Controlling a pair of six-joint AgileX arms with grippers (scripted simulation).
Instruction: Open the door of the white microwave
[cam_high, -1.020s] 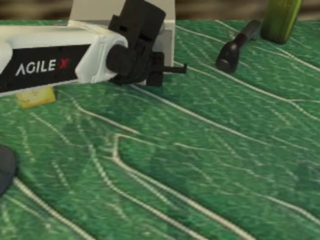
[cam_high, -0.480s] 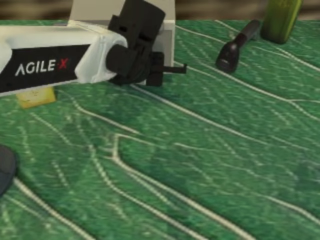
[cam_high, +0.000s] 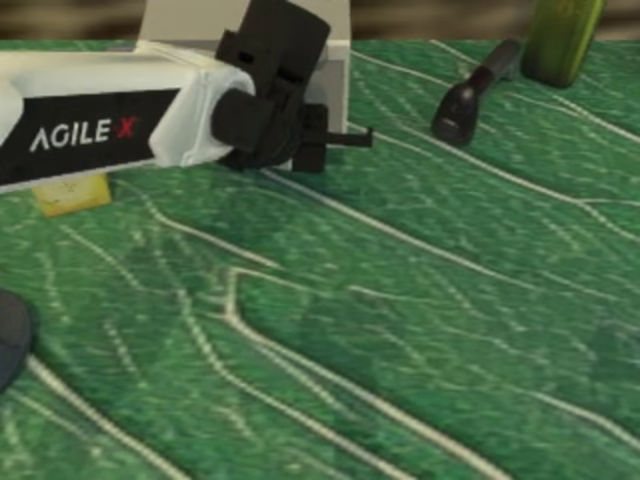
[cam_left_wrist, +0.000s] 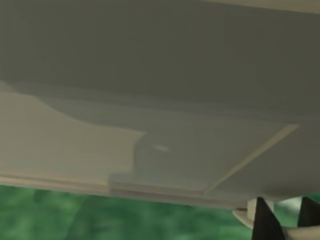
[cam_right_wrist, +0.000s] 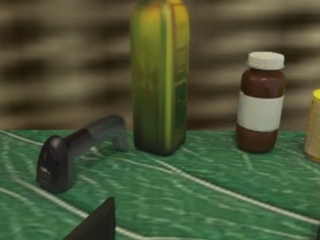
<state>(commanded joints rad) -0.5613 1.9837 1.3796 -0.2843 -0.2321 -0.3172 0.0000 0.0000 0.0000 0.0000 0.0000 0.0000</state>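
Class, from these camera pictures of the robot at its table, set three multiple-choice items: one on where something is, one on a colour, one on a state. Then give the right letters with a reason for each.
1. Where is the left gripper?
A. at the white microwave, at the table's far edge
B. over the near right corner
C. beside the brown jar

2. What colour is the tall bottle?
A. red
B. green
C. blue

3. How does the handheld scanner rest?
A. hanging in a gripper
B. standing on the microwave
C. lying on the green table, apart from both grippers

Answers: 1 A, the top view shows the left arm reaching to the microwave's front; 2 B, the right wrist view shows it green; 3 C, it lies on the cloth with no gripper touching it.
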